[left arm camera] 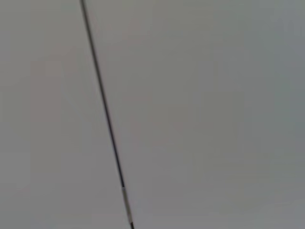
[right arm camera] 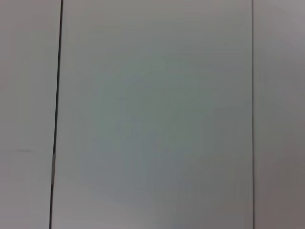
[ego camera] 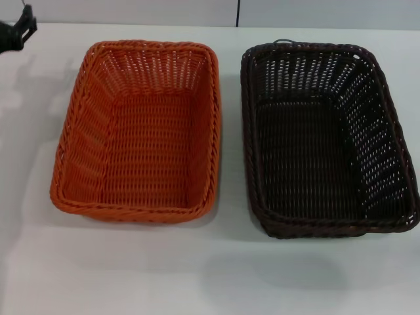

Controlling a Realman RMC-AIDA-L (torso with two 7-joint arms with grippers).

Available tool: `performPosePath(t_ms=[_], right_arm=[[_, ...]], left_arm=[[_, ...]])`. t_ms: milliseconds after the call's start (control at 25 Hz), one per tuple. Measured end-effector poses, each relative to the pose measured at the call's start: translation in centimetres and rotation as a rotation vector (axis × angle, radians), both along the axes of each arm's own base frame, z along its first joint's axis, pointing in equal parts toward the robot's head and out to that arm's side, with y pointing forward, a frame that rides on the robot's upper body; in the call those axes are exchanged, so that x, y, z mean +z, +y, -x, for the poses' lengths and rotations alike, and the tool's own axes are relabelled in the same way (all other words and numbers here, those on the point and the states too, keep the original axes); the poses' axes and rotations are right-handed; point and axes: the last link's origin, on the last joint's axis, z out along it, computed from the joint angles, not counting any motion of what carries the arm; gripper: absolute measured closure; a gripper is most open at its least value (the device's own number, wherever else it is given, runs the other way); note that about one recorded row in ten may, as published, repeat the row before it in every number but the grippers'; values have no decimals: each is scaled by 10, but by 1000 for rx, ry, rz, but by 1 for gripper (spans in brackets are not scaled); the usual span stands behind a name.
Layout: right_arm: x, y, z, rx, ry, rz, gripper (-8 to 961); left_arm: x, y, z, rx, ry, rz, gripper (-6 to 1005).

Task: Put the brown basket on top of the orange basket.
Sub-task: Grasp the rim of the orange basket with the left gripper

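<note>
Left gripper: you've only got a dark sliver of it at the far left corner of the head view, well apart from both baskets. Can't tell how its fingers are set.
Orange basket: sits left of centre on the white table, long axis running away from you, nothing in it.
Brown basket: just beside the orange one on its right, same orientation, small gap between the rims, not touching.
Right gripper: not visible anywhere, so no clue about its fingers.
Key relation: brown basket is on your right side, so I'd guess the right arm is the nearer one; the move is leftward over the gap.
Views: only the head view shows the baskets; both wrist views show just pale panels with a dark seam.
</note>
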Motion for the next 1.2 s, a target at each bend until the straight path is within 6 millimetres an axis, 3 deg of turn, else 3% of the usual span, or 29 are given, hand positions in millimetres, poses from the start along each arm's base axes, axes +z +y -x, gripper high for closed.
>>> performPosePath(t_ms=[80,520,880,1000,1200], right_arm=[[0,1,-2,-11,3,11,113],[0,3,-2,-12,-4,14,114],[1,8,-3,-16,-4,28,113],[0,9,-2,-13,-4,31,113],[-1,8,-3,-19,-2,34,113]], left_arm=[[10,17,-30,42,-3,74,168],[15,23,-73,181,33,208,173],[21,34,-87,186,45,438,185],[32,35,-93,172,23,527,193],[37,30,-88,226,-7,583,206]])
